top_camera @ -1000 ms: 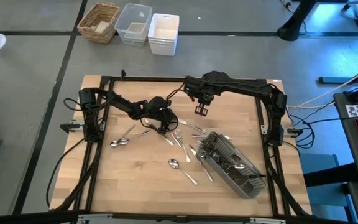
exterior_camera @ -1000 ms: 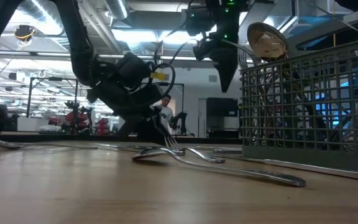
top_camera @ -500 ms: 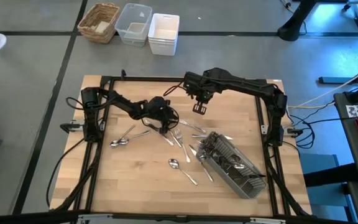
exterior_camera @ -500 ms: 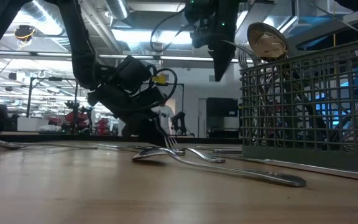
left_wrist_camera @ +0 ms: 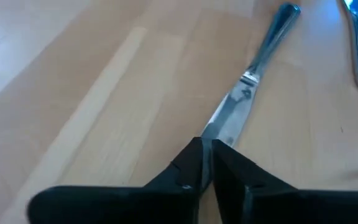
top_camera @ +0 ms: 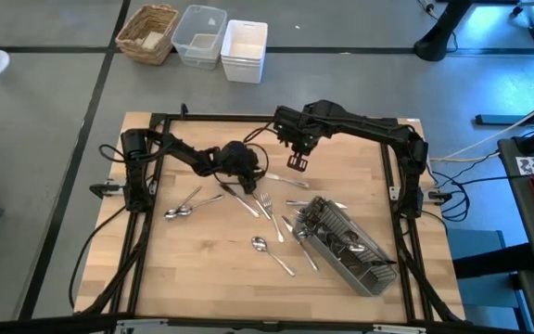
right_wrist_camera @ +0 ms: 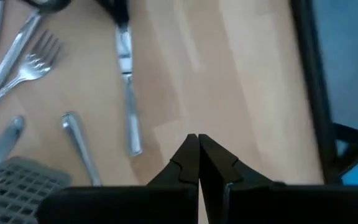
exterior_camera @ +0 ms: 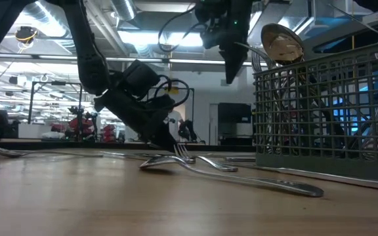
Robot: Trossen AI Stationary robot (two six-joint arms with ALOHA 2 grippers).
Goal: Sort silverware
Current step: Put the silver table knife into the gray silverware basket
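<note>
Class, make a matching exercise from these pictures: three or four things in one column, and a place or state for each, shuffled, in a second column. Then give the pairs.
Things
1. left gripper
2. right gripper
3. grey slatted metal caddy
4. woven straw basket

Places or states
A. on the floor beyond the table
B. lying on the wooden table, cutlery inside
C. raised above the table, shut, holding nothing
D. low at the table, closed on a shiny table knife's blade

Pairs: 1-D, 2-C, 3-B, 4-A

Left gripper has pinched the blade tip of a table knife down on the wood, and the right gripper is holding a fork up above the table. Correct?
Not quite. The right gripper holds nothing: its fingers meet with nothing between them, as the right wrist view shows. The rest stands: the left gripper is closed on the blade tip of the table knife, which lies on the wooden table.
</note>
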